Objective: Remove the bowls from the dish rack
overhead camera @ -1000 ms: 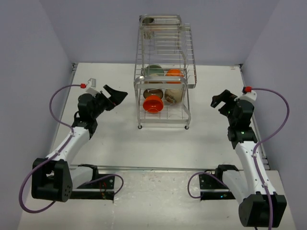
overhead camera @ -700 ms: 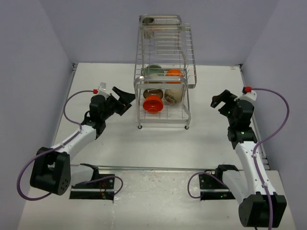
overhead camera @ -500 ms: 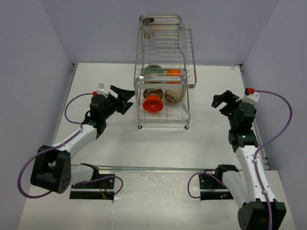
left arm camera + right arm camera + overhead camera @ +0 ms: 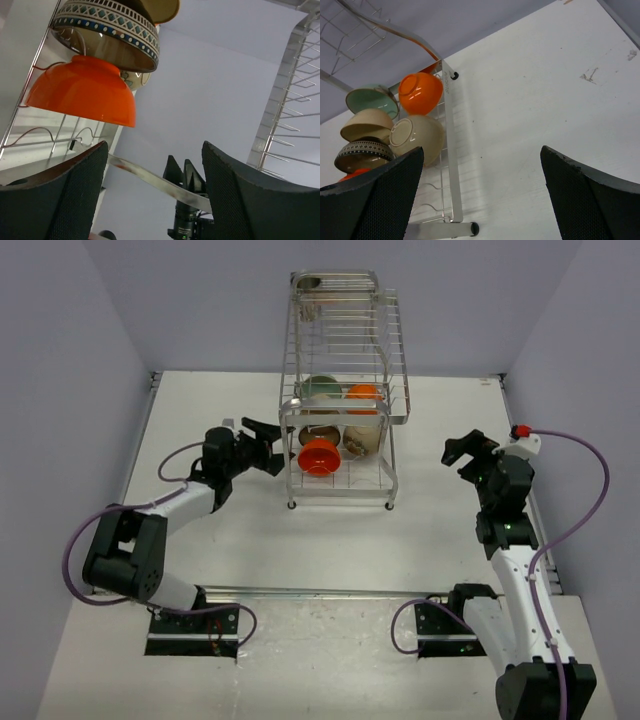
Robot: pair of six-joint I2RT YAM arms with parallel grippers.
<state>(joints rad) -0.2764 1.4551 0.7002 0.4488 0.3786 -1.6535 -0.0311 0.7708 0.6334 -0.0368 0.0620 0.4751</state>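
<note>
Rack [image 4: 340, 390] stands upright, long axis vertical, at the middle of the table's [image 4: 440, 540] far edge. Bowls [image 4: 417, 136] stand on edge inside it. The low orange bowl [image 4: 318, 456] turns its open side toward the near edge. Your left gripper [image 4: 272, 448] is just beside the rack's left side, level with that bowl and apart from it, jaws wide, holding nothing. Your right gripper [image 4: 458, 455] hangs well apart off the rack's right side, jaws wide, empty.
</note>
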